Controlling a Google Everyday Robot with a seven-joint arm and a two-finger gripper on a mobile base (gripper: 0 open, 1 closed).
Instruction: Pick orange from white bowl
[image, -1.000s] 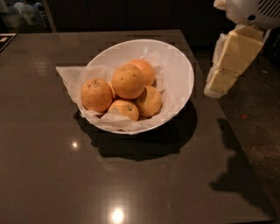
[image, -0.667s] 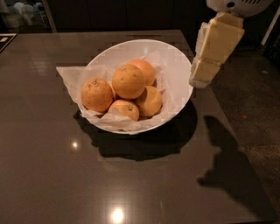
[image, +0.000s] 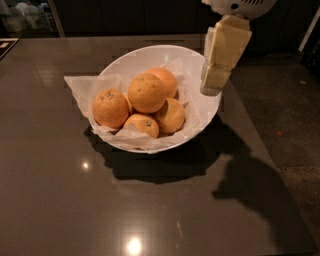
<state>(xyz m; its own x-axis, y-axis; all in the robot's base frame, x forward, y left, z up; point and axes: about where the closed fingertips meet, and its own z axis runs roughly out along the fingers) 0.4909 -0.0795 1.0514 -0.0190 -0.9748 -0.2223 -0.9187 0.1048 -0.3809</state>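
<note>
The white bowl (image: 130, 62) sits on the dark table, lined with crinkled white paper, and holds five oranges. The orange (image: 146, 92), the largest, lies on top of the pile in the middle. A slightly smaller orange (image: 110, 108) with dark stem marks lies to its left. A small orange (image: 142, 124) lies at the front. Two more oranges lie behind and to the right. My gripper (image: 214, 86) hangs from the top right, its cream tip just above the bowl's right rim, to the right of the oranges. It holds nothing.
The dark glossy table (image: 60, 200) spreads around the bowl. Its right edge (image: 260, 135) runs diagonally beside a speckled floor. Crinkled paper (image: 77, 85) sticks out over the bowl's left rim.
My gripper has moved left from beside the table edge and now hangs over the bowl's right rim. The bowl and oranges have not moved.
</note>
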